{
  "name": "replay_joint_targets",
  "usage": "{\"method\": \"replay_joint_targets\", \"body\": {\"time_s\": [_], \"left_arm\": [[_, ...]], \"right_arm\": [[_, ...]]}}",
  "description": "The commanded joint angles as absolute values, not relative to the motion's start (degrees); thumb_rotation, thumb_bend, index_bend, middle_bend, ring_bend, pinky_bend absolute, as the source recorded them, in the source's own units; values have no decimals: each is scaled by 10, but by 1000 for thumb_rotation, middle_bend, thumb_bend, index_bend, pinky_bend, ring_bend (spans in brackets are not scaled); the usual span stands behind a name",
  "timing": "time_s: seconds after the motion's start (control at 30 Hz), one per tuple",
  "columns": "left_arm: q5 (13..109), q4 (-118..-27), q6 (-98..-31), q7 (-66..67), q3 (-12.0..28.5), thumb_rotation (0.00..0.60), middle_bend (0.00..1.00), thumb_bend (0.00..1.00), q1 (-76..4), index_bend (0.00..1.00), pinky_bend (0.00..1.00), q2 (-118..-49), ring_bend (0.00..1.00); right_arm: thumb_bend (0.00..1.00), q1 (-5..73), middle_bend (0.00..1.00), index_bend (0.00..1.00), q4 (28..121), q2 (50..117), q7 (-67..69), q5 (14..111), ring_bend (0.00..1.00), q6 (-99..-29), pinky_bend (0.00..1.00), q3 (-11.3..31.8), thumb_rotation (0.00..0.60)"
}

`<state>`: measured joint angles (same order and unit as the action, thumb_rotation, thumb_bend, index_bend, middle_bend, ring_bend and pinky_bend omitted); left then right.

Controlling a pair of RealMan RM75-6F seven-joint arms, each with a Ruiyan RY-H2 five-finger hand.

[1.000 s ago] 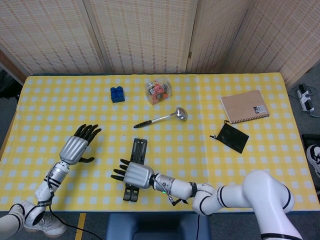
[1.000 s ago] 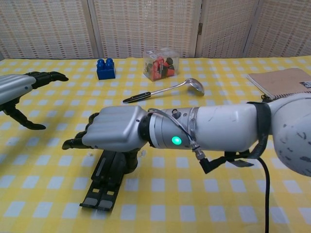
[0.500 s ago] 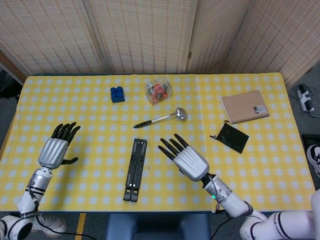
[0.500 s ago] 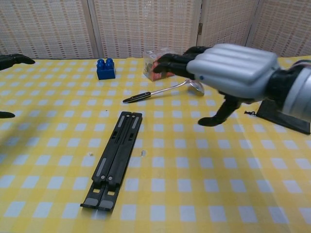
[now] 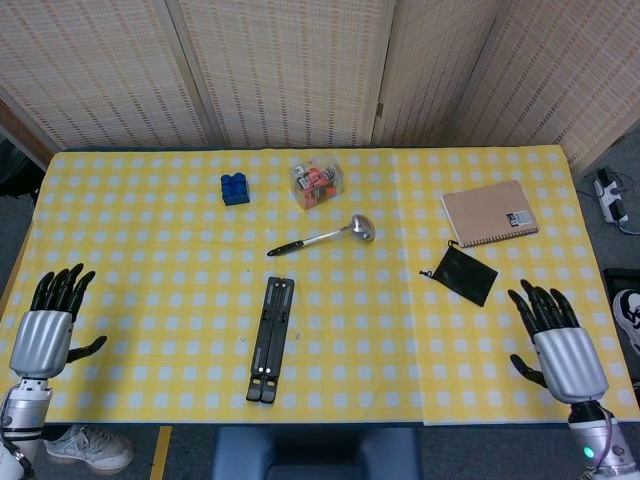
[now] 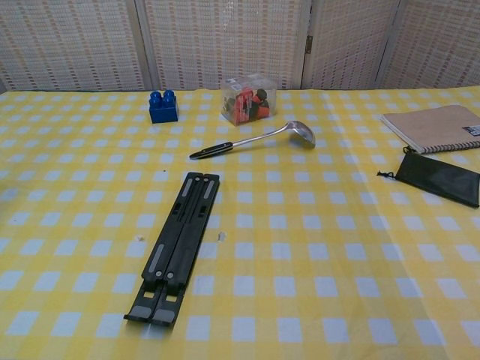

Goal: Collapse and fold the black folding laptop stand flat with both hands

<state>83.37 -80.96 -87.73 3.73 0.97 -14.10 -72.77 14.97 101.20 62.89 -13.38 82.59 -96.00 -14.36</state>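
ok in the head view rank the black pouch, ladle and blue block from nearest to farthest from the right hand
From the right hand:
1. Black pouch, right side, just below the notebook.
2. Ladle, table centre.
3. Blue block, far left of centre.
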Motion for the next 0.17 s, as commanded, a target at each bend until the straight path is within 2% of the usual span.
{"method": "replay_joint_targets", "body": {"time_s": [0.03, 0.17], "left_arm": [[849, -834, -905, 53, -9, 600, 54, 124, -109, 121, 0, -716, 0], [851, -858, -910, 68, -24, 600, 54, 124, -87, 120, 0, -705, 0]], "right_arm": [[253, 92, 19, 0, 974, 622, -86, 835, 58, -999, 62, -151, 600], [253, 64, 18, 0, 949, 629, -43, 840, 53, -1007, 60, -138, 600]]}}
